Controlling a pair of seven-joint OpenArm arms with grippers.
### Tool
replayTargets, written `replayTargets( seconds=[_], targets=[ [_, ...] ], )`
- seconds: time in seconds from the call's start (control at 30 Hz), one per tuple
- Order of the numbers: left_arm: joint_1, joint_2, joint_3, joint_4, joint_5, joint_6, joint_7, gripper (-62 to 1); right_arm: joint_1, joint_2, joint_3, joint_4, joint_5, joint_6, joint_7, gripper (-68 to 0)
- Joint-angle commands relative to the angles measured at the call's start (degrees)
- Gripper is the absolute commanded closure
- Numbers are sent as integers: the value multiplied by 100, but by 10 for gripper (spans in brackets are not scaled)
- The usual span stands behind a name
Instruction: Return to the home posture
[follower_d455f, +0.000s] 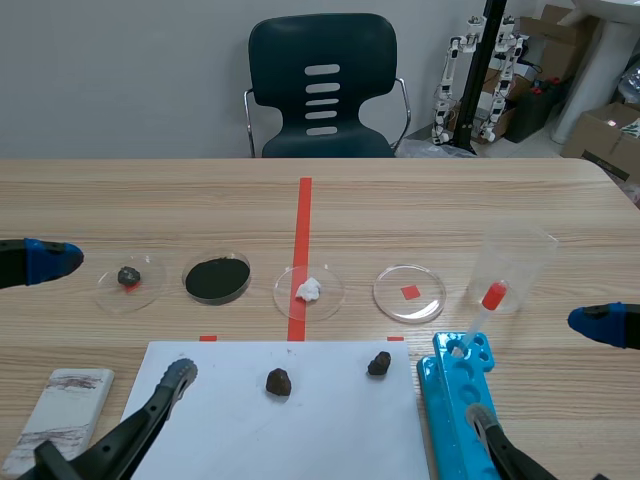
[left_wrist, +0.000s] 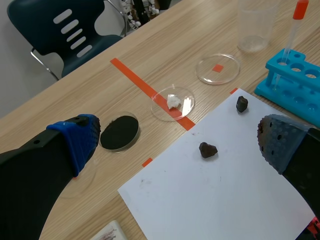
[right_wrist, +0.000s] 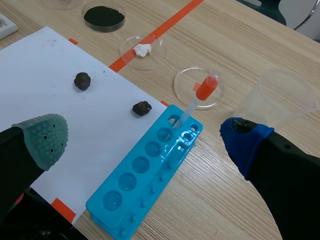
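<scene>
My left gripper hangs open above the table's near left, over the left edge of a white paper sheet. In the left wrist view the left gripper is wide apart, with the paper and a dark lump below and nothing held. My right gripper is open above the near right, over a blue tube rack. The right wrist view shows the right gripper spread over the rack, holding nothing.
Two dark lumps lie on the paper. Several petri dishes sit in a row: stone, black powder, white lump, empty. A red-bulbed pipette stands in the rack beside a clear beaker. A marbled block lies near left.
</scene>
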Motion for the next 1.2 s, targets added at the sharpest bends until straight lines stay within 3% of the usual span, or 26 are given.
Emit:
replayTargets(
  seconds=[0.0, 1.17],
  targets=[
    [-2, 31, -15, 66, -39, 28, -81, -623, 2, 2, 37, 26, 66, 7, 68, -647],
    [-20, 31, -15, 66, -37, 28, -190, -623, 2, 2, 37, 26, 66, 7, 68, -647]
  ],
)
